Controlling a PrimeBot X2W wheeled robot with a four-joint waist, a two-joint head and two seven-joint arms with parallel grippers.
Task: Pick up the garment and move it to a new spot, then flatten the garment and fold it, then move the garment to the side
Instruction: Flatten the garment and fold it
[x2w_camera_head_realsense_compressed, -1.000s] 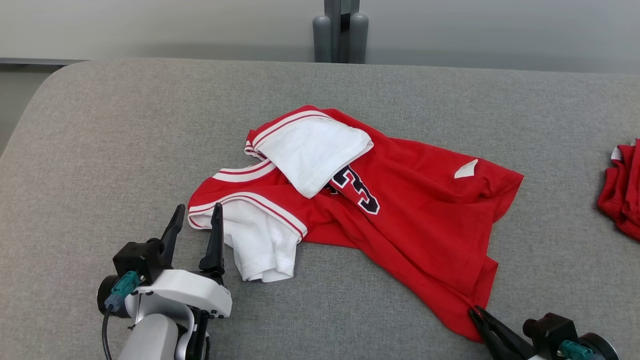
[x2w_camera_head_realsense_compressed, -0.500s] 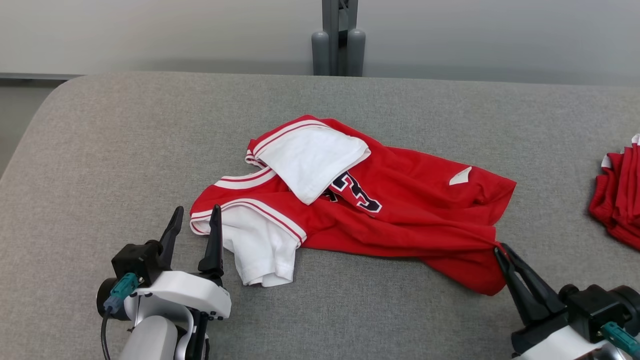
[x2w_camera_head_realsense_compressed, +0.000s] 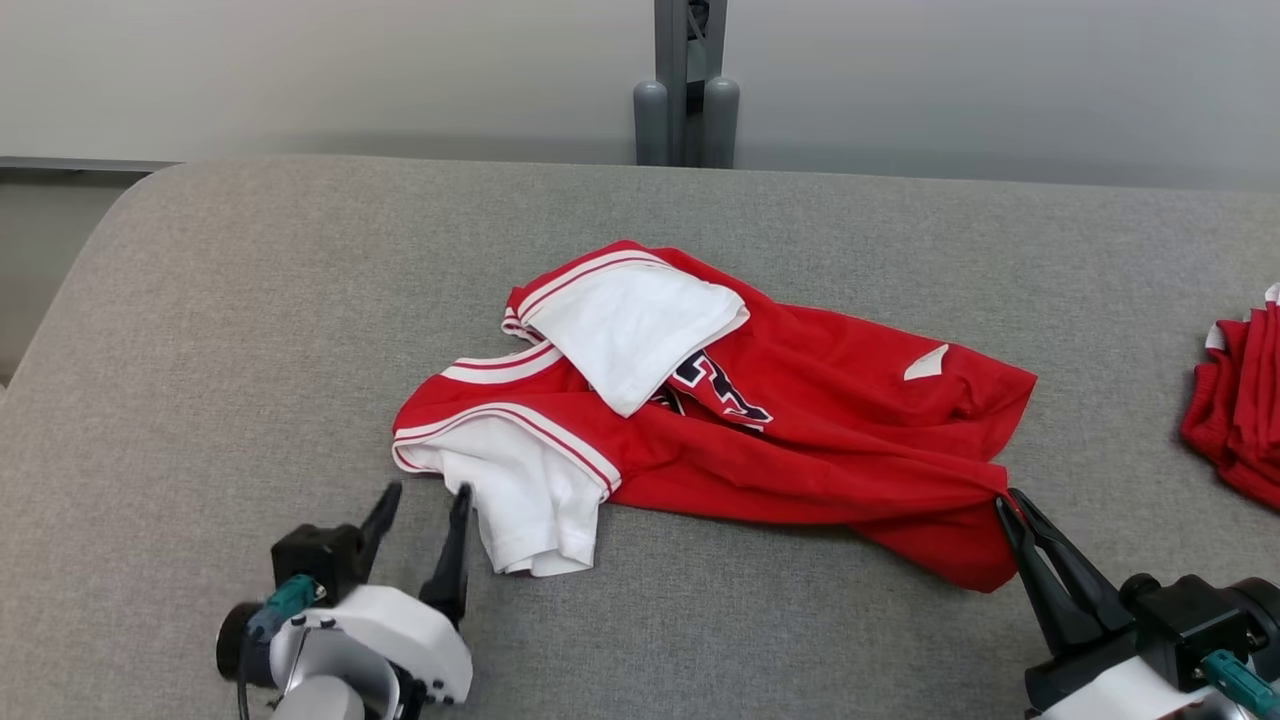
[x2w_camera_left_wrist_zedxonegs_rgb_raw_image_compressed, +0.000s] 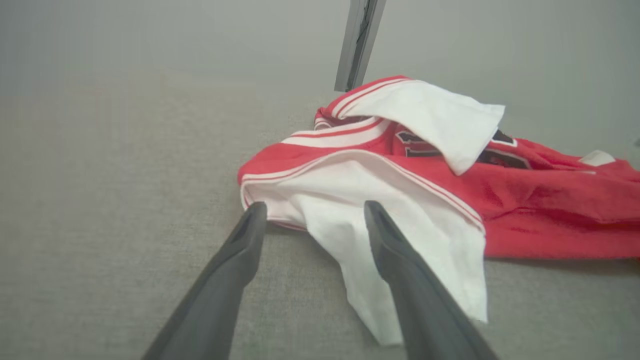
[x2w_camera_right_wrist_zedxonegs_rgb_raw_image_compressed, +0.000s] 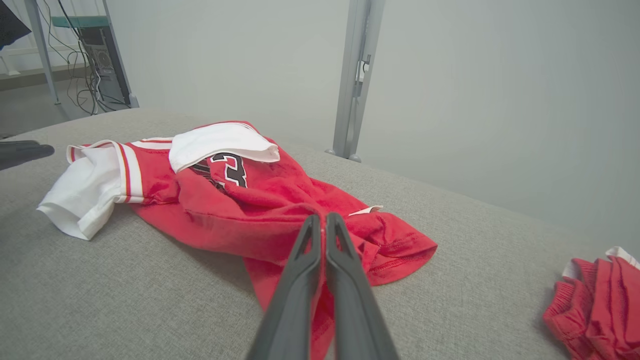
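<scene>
The grey padded table (x2w_camera_head_realsense_compressed: 250, 330) took up most of what I could see, its far left corner rounded. On it, roughly in the middle, lay the garment (x2w_camera_head_realsense_compressed: 800, 440), a red jersey with white sleeves. It was rumpled rather than flat, its body bunched into long folds that ran toward its right end. Well apart from it, at the table's far right edge, sat a smaller heap of red cloth (x2w_camera_head_realsense_compressed: 1235, 400) with a bit of white trim. Behind the table stood a grey metal post (x2w_camera_head_realsense_compressed: 686, 90) against the pale wall.

The right gripper (x2w_camera_head_realsense_compressed: 1003, 498) was down at the jersey's near right corner. Its two dark fingers were pressed tight together, with the red hem pinched between them, and a sliver of red showed in the seam between the fingers in the right wrist view. The cloth drew up into creases toward that point.

The left gripper (x2w_camera_head_realsense_compressed: 429, 490) sat at the near left with its fingers spread apart and nothing between them. Its tips were just beside the near white sleeve (x2w_camera_head_realsense_compressed: 520, 500), though I could not tell whether they touched it.

The other white sleeve (x2w_camera_head_realsense_compressed: 630, 325) was folded over the chest and covered part of the dark number (x2w_camera_head_realsense_compressed: 725, 385). A small white label (x2w_camera_head_realsense_compressed: 926, 362) lay on the red cloth toward the right.
</scene>
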